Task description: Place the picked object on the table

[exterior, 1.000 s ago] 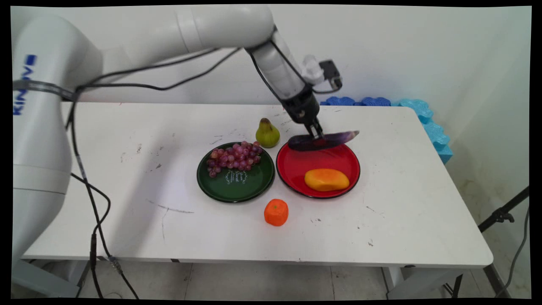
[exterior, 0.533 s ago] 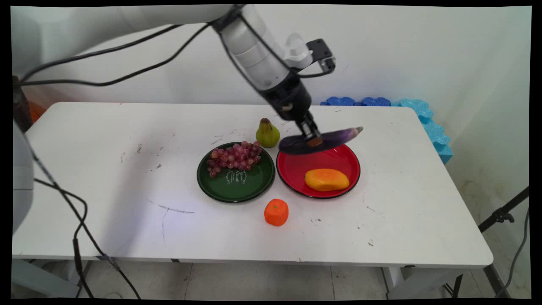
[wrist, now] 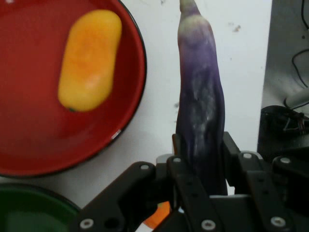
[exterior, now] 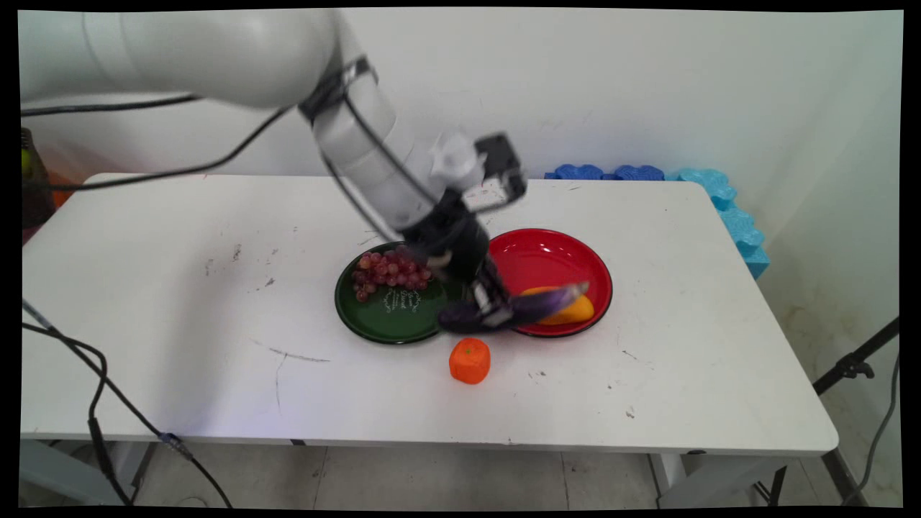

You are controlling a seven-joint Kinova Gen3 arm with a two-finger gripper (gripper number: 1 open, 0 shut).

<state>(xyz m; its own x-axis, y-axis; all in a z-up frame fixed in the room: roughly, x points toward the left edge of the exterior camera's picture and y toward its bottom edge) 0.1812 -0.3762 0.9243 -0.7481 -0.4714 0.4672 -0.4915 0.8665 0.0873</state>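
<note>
Eggplant (exterior: 514, 309): purple, long, clamped crosswise between my two fingers near its darker, thicker end. It hangs off the table, roughly level, its paler tip pointing toward 3 o'clock. In the main view it sits over the gap between the two plates, at their near edges, and its tip crosses in front of the yellow-orange fruit.

White table (exterior: 719, 345): scuffed, with dark marks scattered over the top. Everything below stands on it.

Red plate (exterior: 554, 252): at 3 o'clock from the green one, rims almost touching. My hand camera shows the eggplant (wrist: 200, 111) running alongside the red plate (wrist: 29, 145), outside its rim, over bare table.

Green plate (exterior: 381, 320): pale lettering at its centre; my wrist covers its 2 o'clock side.

Grapes (exterior: 385, 270): a red bunch on the far half of the green plate, partly behind my wrist.

Yellow-orange fruit (exterior: 575, 311): oblong, lying on the near half of the red plate. From the hand camera it (wrist: 89, 60) lies clear of the eggplant.

Orange fruit (exterior: 469, 360): small, blocky, on the table at 6 o'clock from the gap between the plates, just below my grip. A sliver of orange shows under my linkage in the hand view.

Gripper (exterior: 493, 306): closed onto the eggplant, fingers (wrist: 231, 154) pressing its two sides.
</note>
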